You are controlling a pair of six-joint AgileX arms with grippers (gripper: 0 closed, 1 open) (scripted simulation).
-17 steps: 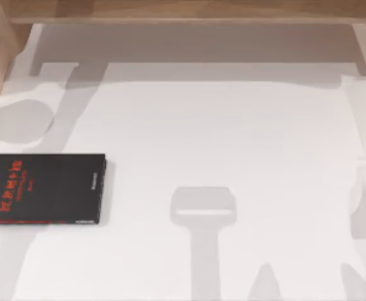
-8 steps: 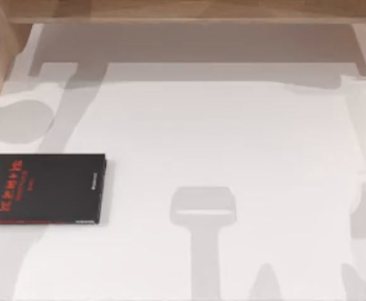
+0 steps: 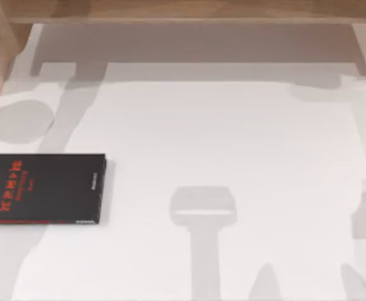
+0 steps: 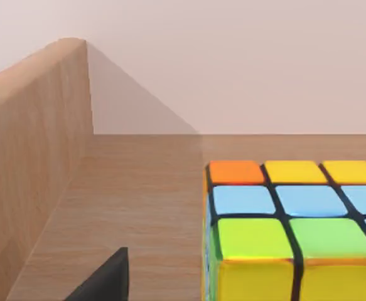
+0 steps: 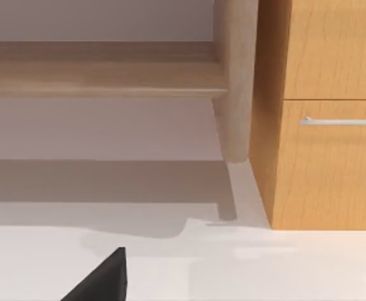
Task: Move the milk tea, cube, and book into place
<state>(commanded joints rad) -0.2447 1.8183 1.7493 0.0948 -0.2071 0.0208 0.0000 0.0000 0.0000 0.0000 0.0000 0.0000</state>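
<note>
Ben: Yellow and green squares, look! Is the cube [image 4: 292, 235] put away?

Mia: It sits on a wooden shelf [image 4: 132, 188], close by the left arm. Whether that arm's fingers grip it, I cannot tell.

Ben: And the rest?

Mia: I see just a black book [image 3: 43, 189] on the white table [image 3: 233, 144]. I think some work is left.

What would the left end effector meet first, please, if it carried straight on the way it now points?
Probably the cube, resting on the wooden shelf just ahead and slightly to one side, though depth is unclear.
</note>
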